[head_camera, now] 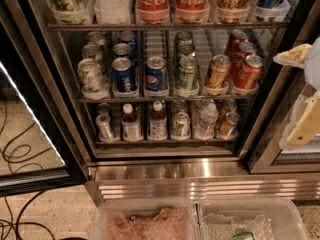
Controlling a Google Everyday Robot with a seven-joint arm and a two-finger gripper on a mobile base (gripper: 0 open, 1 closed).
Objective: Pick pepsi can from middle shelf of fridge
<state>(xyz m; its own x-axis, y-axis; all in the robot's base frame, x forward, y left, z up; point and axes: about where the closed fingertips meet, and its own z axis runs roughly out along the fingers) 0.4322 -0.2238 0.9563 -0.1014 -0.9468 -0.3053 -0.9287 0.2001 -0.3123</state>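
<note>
Hanging at the right edge, the gripper [306, 84] shows only as pale yellow and white pieces, partly cut off; whether it is spread or closed cannot be told. It is well apart from the pepsi can [123, 75], which stands upright at the front of the second lane from the left on the middle shelf [160, 98] of the fridge [75, 134]. More blue cans queue behind it, half hidden. A blue can with a round emblem [156, 74] stands just beside it, then green cans [186, 74] and orange-red cans [247, 73]. Coca-Cola cans [152, 1] above are cropped at the top. Contents of the clear bins [200, 206] below are blurred.
</note>
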